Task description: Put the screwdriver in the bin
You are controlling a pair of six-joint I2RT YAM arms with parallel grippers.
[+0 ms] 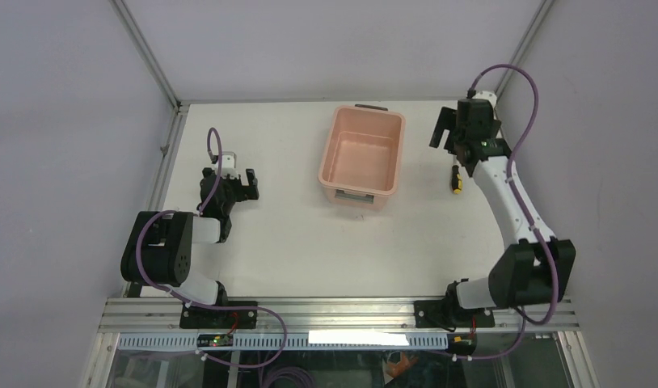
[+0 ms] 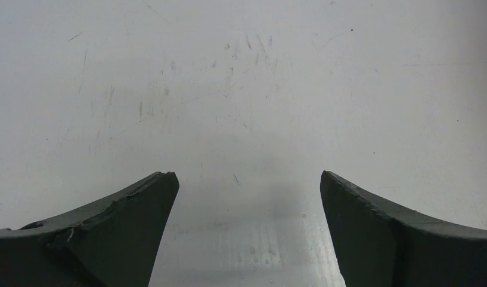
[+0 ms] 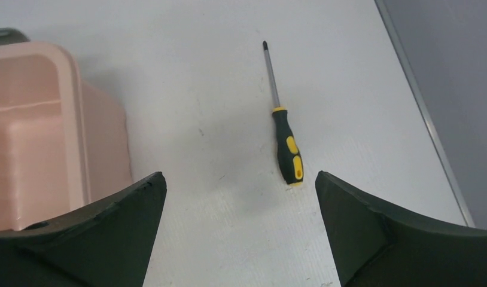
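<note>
The screwdriver point(image 1: 454, 179) lies flat on the white table, right of the pink bin point(image 1: 390, 153). In the right wrist view the screwdriver point(image 3: 288, 146) shows a black and yellow handle and a thin shaft pointing away from me. My right gripper point(image 3: 241, 179) is open above the table, with the handle's end just ahead of its right fingertip and nothing between the fingers. In the top view my right gripper point(image 1: 445, 137) hovers just beyond the screwdriver. The bin point(image 3: 73, 119) is to its left, its inside empty as far as it shows. My left gripper point(image 1: 246, 187) point(image 2: 249, 176) is open over bare table, far left of the bin.
A metal frame rail point(image 1: 168, 153) runs along the table's left edge. The table's right edge point(image 3: 420, 107) and a grey wall stand close to the right of the screwdriver. The back wall is just behind the bin.
</note>
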